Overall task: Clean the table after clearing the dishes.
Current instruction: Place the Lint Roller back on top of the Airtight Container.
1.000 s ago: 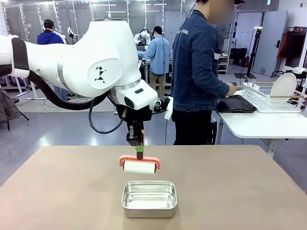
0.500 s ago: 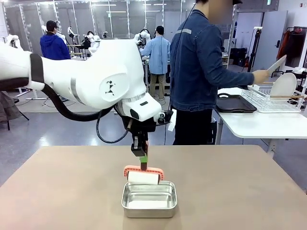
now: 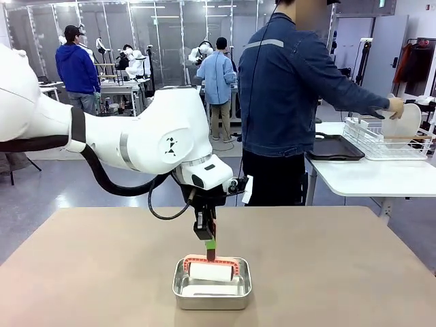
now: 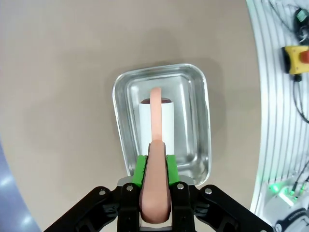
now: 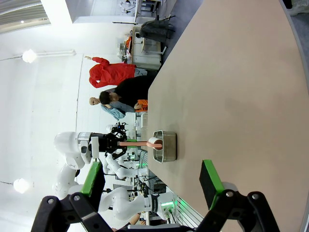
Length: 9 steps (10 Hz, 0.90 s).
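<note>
Over one steel pan [image 3: 212,285], one lint roller [image 3: 211,271] in left gripper [image 3: 210,246].

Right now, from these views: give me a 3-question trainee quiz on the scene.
1. True or false: the left tool is shut on the roller's handle.
2. Where is the white roller? A) inside the steel pan B) flat on the table C) on the white side table
3. Fill in: the right tool is ____.

Key: 1 true; 2 A; 3 open, holding nothing.
</note>
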{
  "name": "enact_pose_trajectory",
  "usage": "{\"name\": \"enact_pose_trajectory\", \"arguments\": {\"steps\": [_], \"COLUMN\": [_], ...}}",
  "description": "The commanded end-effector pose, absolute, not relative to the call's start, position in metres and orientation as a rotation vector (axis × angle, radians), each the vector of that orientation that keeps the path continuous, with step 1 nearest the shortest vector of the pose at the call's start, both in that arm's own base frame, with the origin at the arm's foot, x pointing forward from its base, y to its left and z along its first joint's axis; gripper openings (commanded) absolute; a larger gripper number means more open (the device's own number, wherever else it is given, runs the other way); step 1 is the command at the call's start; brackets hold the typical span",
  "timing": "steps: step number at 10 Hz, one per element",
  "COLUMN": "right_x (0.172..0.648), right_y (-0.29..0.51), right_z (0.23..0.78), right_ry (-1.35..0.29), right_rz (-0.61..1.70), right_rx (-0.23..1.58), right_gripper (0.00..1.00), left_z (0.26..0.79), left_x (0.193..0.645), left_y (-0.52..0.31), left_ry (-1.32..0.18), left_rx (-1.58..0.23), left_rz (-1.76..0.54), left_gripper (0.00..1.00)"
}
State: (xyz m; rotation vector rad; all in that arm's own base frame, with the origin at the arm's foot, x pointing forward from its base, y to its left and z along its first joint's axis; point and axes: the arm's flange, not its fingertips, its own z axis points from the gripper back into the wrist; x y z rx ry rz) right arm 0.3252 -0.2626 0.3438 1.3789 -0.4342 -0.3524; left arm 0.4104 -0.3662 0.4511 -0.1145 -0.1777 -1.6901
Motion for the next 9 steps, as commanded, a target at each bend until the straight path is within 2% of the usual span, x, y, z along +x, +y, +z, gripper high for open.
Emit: {"name": "enact_pose_trajectory", "arguments": {"steps": [1,9], "right_x": [0.325,0.325], "right_y": [-0.263,-0.263], "right_z": [0.347,0.347], "right_ry": [-0.446,-0.446], "right_rz": [-0.342,-0.342], "right_rx": [1.386,1.386], "right_gripper": [1.00,1.00], "left_z": [0.444,0.403], "left_x": [0.430,0.490], "left_y": [-0.367,-0.366], "left_ry": [-0.183,-0.071], "left_rx": [-0.206,-0.283], "left_rz": [-1.698,-1.668], "left_gripper": [0.21,0.21]}}
